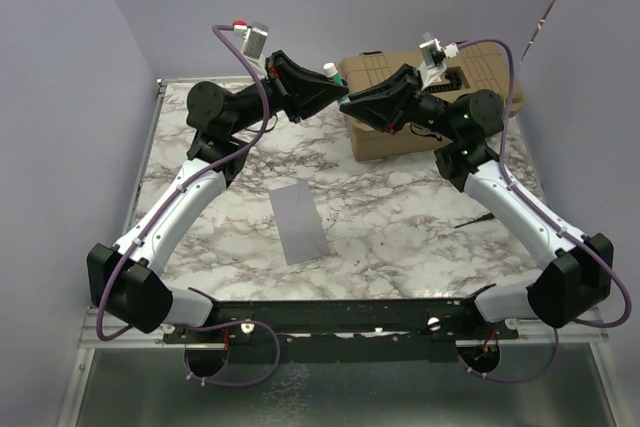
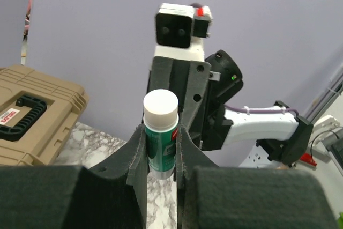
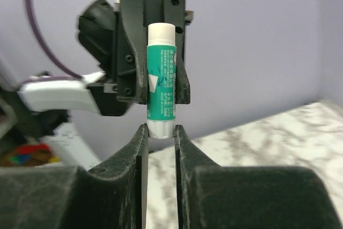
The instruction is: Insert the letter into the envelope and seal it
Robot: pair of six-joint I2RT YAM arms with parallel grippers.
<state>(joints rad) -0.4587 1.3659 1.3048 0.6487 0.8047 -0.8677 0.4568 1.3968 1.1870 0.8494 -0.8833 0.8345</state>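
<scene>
The blue-grey envelope (image 1: pixel 300 224) lies flat on the marble table between the arms. The tan letter is not in view. Both grippers meet in the air above the table's far middle. My left gripper (image 1: pixel 322 85) (image 2: pixel 161 143) is shut on the green body of a white-capped glue stick (image 1: pixel 329 71) (image 2: pixel 160 138), which stands upright. My right gripper (image 1: pixel 347 102) (image 3: pixel 159 132) faces it, and its fingertips (image 3: pixel 141 135) press on the stick's silver base (image 3: pixel 161 129).
A tan toolbox (image 1: pixel 430 112) (image 2: pixel 32 116) with a black handle stands at the back right of the table, just behind the right arm. Purple walls close in the back and sides. The table's metal edge (image 1: pixel 330 317) runs along the front.
</scene>
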